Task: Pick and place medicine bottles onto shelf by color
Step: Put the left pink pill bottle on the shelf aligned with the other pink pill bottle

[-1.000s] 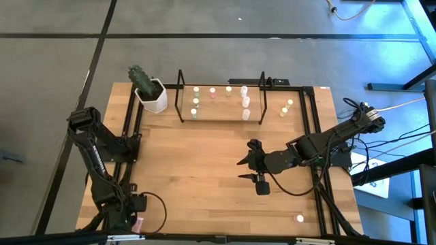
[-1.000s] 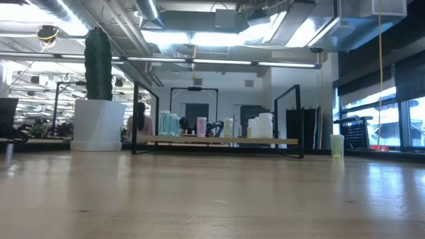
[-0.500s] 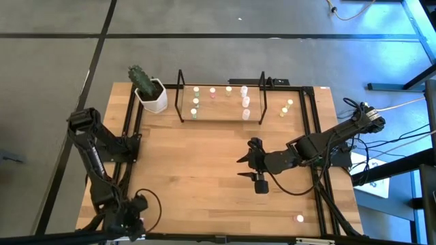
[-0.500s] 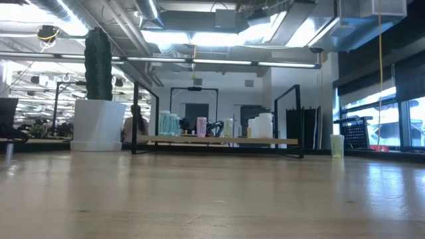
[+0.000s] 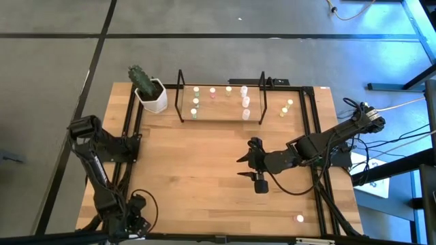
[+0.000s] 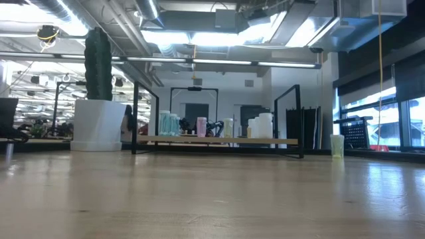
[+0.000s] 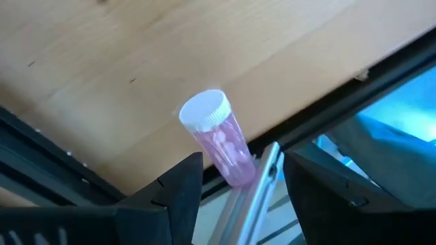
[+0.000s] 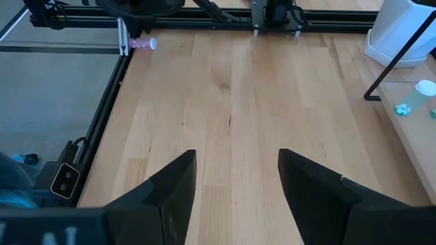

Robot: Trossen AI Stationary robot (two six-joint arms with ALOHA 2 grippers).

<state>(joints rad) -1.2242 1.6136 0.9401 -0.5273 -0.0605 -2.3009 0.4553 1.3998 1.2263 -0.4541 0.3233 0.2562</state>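
1. I count one pink bottle [image 7: 221,145] with a white cap lying just beyond my left gripper's [image 7: 235,178] two open fingers, cap pointing away from them, at the wooden table's [image 7: 136,61] edge.
2. My right gripper [image 8: 235,178] hangs over the middle of the table, its two fingers spread apart with nothing between them.
3. Ahead of the right fingers stands one wire shelf [image 5: 221,113]; I count about eight bottles on its wooden floor: three green [image 5: 195,102], one pink [image 5: 212,93], one yellow [image 5: 229,90], three white [image 5: 245,102].
4. Two yellow bottles [image 5: 287,107] sit just beside the shelf.
5. One more bottle [image 5: 299,218] stands well behind the right fingers.
6. One cactus pot [image 5: 151,93].
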